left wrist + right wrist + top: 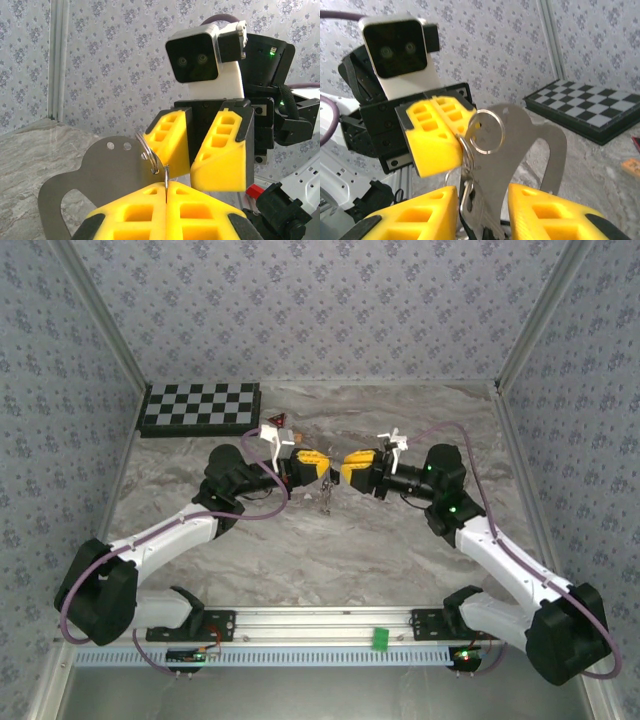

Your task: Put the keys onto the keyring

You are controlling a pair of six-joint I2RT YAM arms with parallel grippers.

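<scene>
Your left gripper (165, 187) is pinched tight on the keyring (487, 131), a thin silvery split ring carrying a flat grey metal tag (100, 172) with two small holes. Slim silvery keys (326, 498) dangle at 6 o'clock below it. Your right gripper (482, 194) faces it, fingers apart, gripping nothing.

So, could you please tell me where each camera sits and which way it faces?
Top external: above and behind the bases, looking down at the table; both arms show.
Left wrist: on the left arm, facing the open right gripper; own shut fingers at bottom.
Right wrist: on the right arm, facing the left gripper; own open fingers at bottom.
Both wrist views share the keyring and its metal plate.
</scene>
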